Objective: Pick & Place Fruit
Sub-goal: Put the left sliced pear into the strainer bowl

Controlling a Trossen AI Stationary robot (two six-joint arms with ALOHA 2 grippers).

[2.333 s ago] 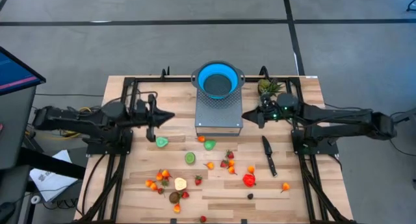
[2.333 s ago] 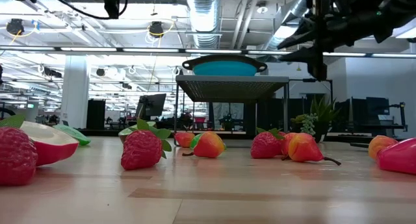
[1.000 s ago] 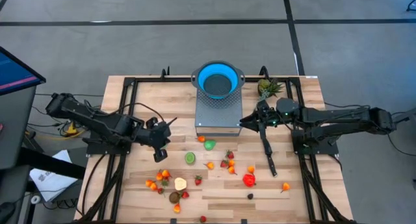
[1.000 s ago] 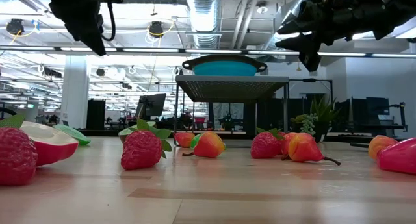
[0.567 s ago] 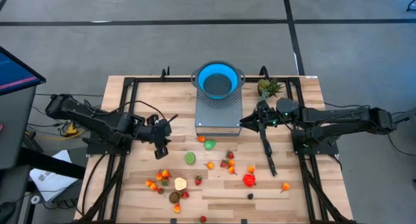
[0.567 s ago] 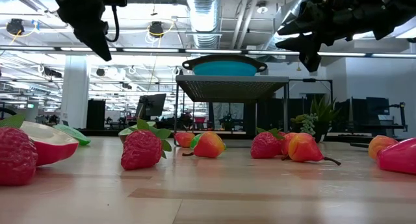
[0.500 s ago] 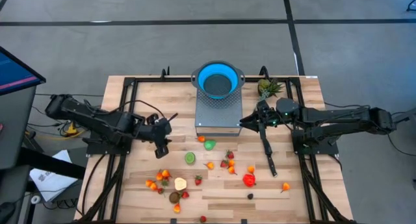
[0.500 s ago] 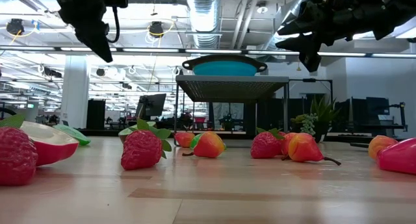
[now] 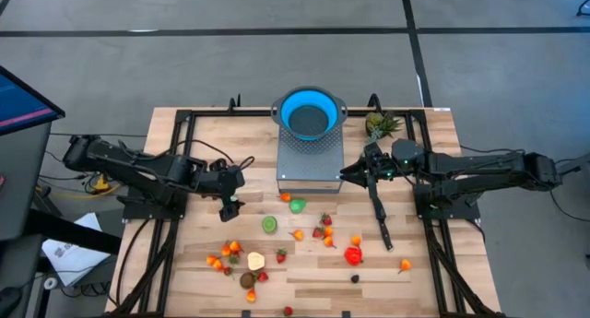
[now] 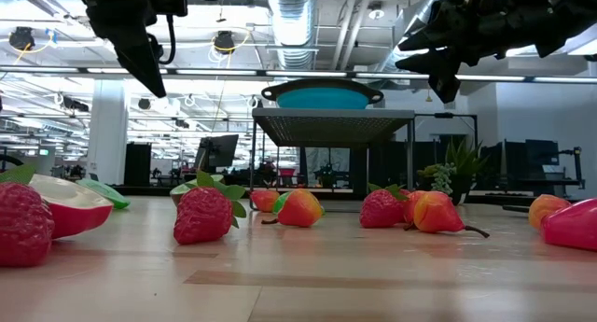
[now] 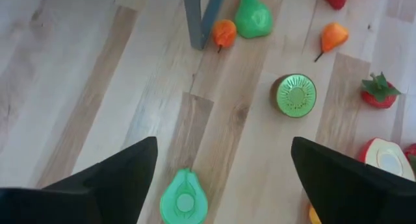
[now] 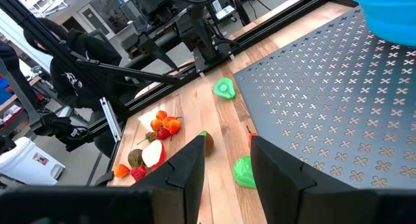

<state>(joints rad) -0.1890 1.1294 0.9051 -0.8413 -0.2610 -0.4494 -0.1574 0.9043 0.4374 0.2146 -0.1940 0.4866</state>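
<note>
Left pincer [image 11: 218, 185]: fingers spread wide, nothing held, hanging directly above the green avocado half [image 11: 184, 199] on the desk [image 9: 203, 263]; remaining fruit scattered nearby, kiwi slice [image 11: 294, 95] and green pear [image 11: 253, 17] farther off; blue bowl [image 9: 308, 113] on its raised stand. Right pincer [image 9: 352, 173]: part-closed, empty, beside the stand. My worry: the smooth half may squirt sideways under an off-centre squeeze.

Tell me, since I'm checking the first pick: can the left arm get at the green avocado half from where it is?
Probably yes. The left gripper hangs over the avocado half with its jaws spread wide, and the bare wood around the fruit leaves the way down free; the kiwi half lies well apart.
</note>
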